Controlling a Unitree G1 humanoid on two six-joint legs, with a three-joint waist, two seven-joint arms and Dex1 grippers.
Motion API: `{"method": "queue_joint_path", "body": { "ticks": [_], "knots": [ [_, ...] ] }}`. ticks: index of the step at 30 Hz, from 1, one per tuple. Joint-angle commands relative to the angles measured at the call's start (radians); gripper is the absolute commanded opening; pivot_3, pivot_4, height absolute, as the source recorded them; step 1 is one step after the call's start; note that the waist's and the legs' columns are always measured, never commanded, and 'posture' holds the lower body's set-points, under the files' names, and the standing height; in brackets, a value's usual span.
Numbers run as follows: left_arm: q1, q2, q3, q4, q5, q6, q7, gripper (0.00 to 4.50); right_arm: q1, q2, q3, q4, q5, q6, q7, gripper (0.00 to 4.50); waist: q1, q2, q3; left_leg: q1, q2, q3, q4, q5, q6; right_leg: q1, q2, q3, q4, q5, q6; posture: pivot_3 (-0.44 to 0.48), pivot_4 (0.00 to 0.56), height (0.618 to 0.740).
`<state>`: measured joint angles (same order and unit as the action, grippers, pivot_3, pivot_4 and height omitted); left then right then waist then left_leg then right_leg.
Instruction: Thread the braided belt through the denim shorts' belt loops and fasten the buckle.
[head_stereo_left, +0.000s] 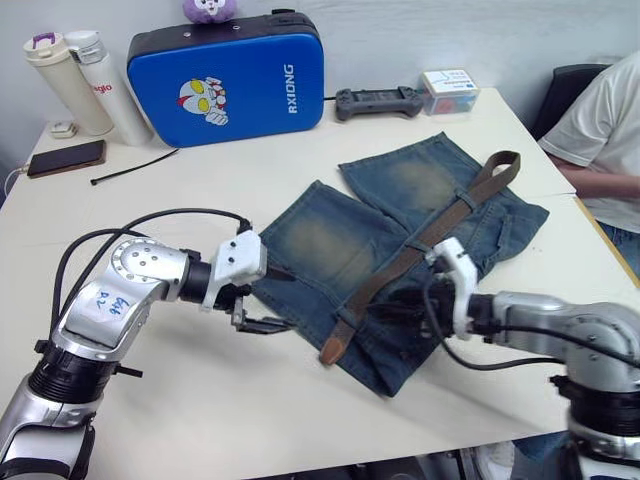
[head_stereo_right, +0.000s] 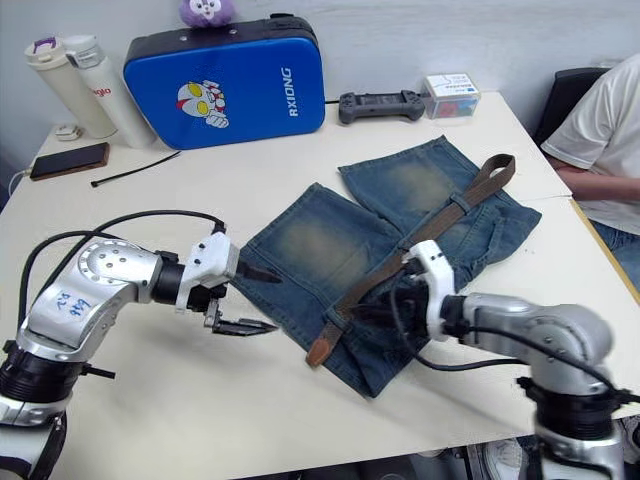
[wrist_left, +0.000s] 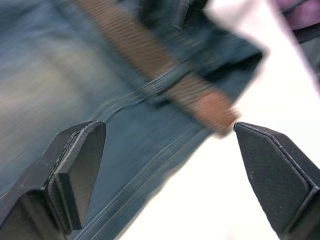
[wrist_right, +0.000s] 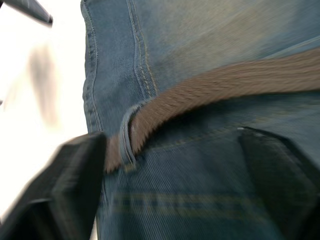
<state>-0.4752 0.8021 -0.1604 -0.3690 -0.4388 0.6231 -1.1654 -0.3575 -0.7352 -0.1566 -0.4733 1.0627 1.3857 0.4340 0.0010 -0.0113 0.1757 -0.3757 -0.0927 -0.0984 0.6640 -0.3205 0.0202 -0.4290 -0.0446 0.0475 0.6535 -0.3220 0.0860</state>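
Two grippers are hovering low at the near edge of the denim shorts (head_stereo_left: 400, 250), which are lying flat near the middle of the white table (head_stereo_left: 300, 420), legs pointing away toward the blue case (head_stereo_left: 228, 78); the braided belt (head_stereo_left: 420, 250) is running diagonally across them, its far end looping off beyond the waistband corner and its tan leather end (head_stereo_left: 333, 345) resting at the near hem, just beside bare tabletop. The left gripper (head_stereo_right: 240, 300) is sitting with its fingers (wrist_left: 75, 170) spread wide, facing that tan end with nothing between them; the right gripper (head_stereo_left: 405, 300) is hanging over the waistband, its fingers (wrist_right: 75, 185) likewise apart and straddling the belt without closing on it, just where the strap is passing under one of the belt loops (wrist_right: 131, 137).

The belt is looking light, limp and floppy, so pushing it would likely make it buckle; I judge the stiffer tan end the better place to pinch and pull. The denim is soft and will probably drag along unless pinned. The buckle I cannot make out.

Open table is lying in front and to the left; a person in a white shirt (head_stereo_left: 600, 120) is sitting close on the right, past the table's edge, so wide swings that way are seeming unwise.
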Motion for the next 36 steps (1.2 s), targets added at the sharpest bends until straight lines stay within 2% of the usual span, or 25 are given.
{"method": "queue_joint_path", "body": {
  "ticks": [1,5,7,9,10,12,20,27,30,34,36],
  "knots": [
    [0.025,-0.018,-0.058,-0.098,-0.003,-0.028,-0.009,4.5,0.005,-0.19,0.124,-0.106,-0.153,-0.174,0.197,4.43,-0.001,0.0,0.0,0.0,0.0,0.0,0.0,0.0,0.0,0.0,0.0,0.0,0.0,0.0,0.0,0.0,0.15,0.74],
    [0.024,-0.038,-0.17,-0.063,0.163,-0.213,0.002,4.5,0.004,-0.349,0.278,-0.11,-0.407,-0.412,0.302,4.43,-0.001,-0.001,0.0,0.001,0.0,0.001,0.001,0.0,0.0,0.001,0.0,0.0,-0.001,0.0,0.0,0.0,0.15,0.74],
    [0.021,-0.044,-0.231,-0.019,0.258,-0.34,-0.005,4.5,-0.001,-0.367,0.306,-0.093,-0.469,-0.466,0.322,4.43,0.001,-0.001,0.0,0.001,0.0,0.001,0.002,0.0,0.0,0.001,0.0,0.0,-0.001,0.0,0.0,0.0,0.15,0.74],
    [0.021,-0.051,-0.26,0.011,0.296,-0.4,-0.017,4.5,-0.007,-0.363,0.312,-0.078,-0.493,-0.486,0.339,4.43,0.003,-0.001,0.0,0.001,0.0,0.001,0.002,0.0,0.0,0.001,0.0,0.0,-0.001,0.0,0.0,0.0,0.15,0.74],
    [0.014,-0.072,-0.262,0.023,0.298,-0.412,-0.007,4.5,-0.015,-0.347,0.301,-0.067,-0.484,-0.474,0.341,4.05,0.004,-0.001,0.0,0.0,0.0,0.001,0.001,0.0,0.0,0.0,0.0,0.0,-0.001,0.0,0.0,0.0,0.15,0.74],
    [0.003,-0.101,-0.262,0.038,0.301,-0.417,0.001,4.5,-0.022,-0.341,0.298,-0.062,-0.487,-0.47,0.36,3.63,0.009,-0.001,0.0,0.0,0.0,0.001,0.002,0.0,0.0,0.0,0.0,0.0,-0.001,0.0,0.0,0.0,0.15,0.74],
    [0.013,-0.155,-0.294,0.074,0.368,-0.487,0.006,4.5,-0.033,-0.319,0.254,-0.066,-0.488,-0.398,0.337,0.04,0.026,-0.001,0.0,0.0,0.0,0.001,0.003,0.0,0.0,0.0,0.0,0.0,-0.001,0.0,0.0,0.0,0.15,0.74],
    [0.009,-0.182,-0.325,0.185,0.477,-0.619,0.043,4.5,-0.059,-0.271,0.255,-0.037,-0.503,-0.345,0.298,0.04,0.027,-0.001,0.0,0.0,0.0,0.001,0.003,0.0,0.0,0.0,0.0,0.0,0.0,0.0,0.0,0.0,0.15,0.74],
    [-0.011,-0.192,-0.334,0.231,0.525,-0.642,0.056,3.69,-0.068,-0.255,0.263,-0.024,-0.516,-0.333,0.285,0.0,0.027,-0.001,0.0,0.0,0.0,0.001,0.003,0.0,0.0,0.0,0.0,0.0,-0.001,0.0,0.0,0.0,0.15,0.74],
    [-0.051,-0.228,-0.315,0.243,0.492,-0.616,0.041,2.06,-0.078,-0.246,0.282,-0.008,-0.547,-0.342,0.281,0.0,0.028,-0.001,0.0,0.0,0.0,0.001,0.003,0.0,0.0,0.0,0.0,0.0,0.0,0.0,0.0,0.0,0.15,0.74],
    [-0.058,-0.234,-0.308,0.236,0.471,-0.601,0.028,1.39,-0.076,-0.24,0.289,0.0,-0.56,-0.345,0.281,0.0,0.029,-0.001,0.0,0.0,0.0,0.001,0.003,0.0,0.0,0.001,0.0,0.0,0.0,0.0,0.0,0.0,0.15,0.74]
  ]
}}
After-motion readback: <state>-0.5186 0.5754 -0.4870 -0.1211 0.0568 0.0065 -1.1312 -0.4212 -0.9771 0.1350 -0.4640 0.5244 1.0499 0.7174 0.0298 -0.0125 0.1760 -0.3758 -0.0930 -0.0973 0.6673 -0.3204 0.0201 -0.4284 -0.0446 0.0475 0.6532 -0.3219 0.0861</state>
